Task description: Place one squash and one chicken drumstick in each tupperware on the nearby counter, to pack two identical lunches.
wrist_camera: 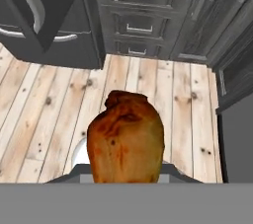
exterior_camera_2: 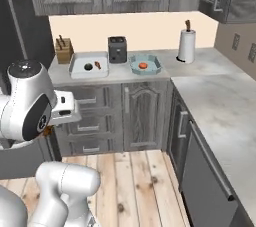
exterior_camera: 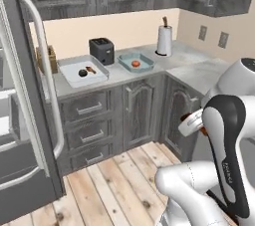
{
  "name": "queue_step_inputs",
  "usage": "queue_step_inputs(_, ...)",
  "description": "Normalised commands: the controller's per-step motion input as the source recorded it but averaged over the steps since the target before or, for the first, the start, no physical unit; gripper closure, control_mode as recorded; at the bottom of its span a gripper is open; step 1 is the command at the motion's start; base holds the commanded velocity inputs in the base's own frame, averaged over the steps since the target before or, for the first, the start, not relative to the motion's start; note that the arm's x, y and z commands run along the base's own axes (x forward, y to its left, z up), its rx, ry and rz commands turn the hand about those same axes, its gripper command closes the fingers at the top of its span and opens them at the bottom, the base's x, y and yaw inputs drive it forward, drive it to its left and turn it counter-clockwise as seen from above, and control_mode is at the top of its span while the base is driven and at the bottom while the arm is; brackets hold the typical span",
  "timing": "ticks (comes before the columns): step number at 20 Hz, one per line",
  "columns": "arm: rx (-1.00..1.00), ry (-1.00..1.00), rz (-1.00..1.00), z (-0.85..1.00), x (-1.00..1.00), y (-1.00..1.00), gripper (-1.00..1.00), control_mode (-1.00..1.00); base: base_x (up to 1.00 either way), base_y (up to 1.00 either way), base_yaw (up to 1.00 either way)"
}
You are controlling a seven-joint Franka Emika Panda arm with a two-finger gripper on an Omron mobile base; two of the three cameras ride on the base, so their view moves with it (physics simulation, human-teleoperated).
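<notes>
A black toaster (exterior_camera: 101,50) stands well beyond the pincer, a knife block (exterior_camera_2: 63,50) to its left. A paper towel roll (exterior_camera: 164,39) stands far right. Plank floor (wrist_camera: 148,85) lies below.

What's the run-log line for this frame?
end effector: shut on chicken drumstick, over floor | white tupperware: green squash + drumstick | blue-green tupperware: orange squash, lacks drumstick
</notes>
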Motion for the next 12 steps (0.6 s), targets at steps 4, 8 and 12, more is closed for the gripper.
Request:
queue_step_inputs(4, 0.00, 0.00, 0.00, 0.00, 0.00, 0.00, 1.00, 1.00, 0.69, -0.36, -0.08)
queue_step_inputs(8, 0.00, 0.00, 0.00, 0.00, 0.00, 0.00, 1.00, 1.00, 1.00, -0.28, 0.00)
queue_step_inputs(12, 0.00, 0.00, 0.00, 0.00, 0.00, 0.00, 1.00, 1.00, 1.00, -0.18, 0.01)
